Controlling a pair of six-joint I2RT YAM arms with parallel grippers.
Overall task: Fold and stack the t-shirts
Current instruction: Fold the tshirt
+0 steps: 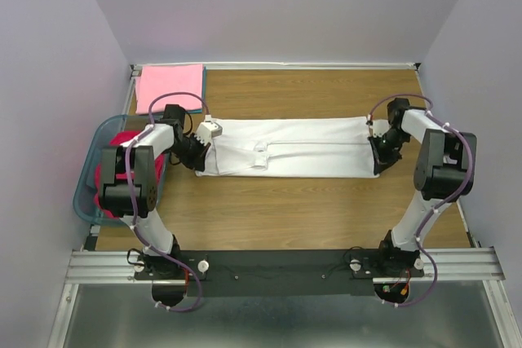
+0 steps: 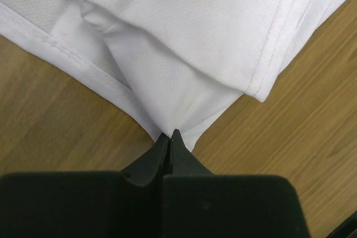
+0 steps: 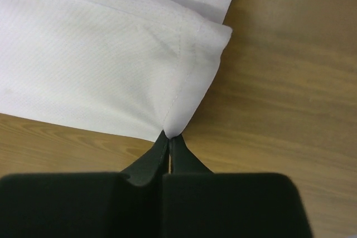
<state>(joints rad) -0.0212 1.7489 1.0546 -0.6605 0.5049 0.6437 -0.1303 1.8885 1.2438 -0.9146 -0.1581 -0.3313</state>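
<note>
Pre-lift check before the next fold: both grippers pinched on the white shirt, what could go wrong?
1. The left gripper and right gripper hold only the corner tips of the white shirt; cloth may slip out.
2. At the left corner the layers are staggered; some may be missed, so the fold could open.

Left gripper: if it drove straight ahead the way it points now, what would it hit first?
The white t-shirt: the left gripper is shut on its corner, and more of the folded cloth lies directly ahead.
</note>
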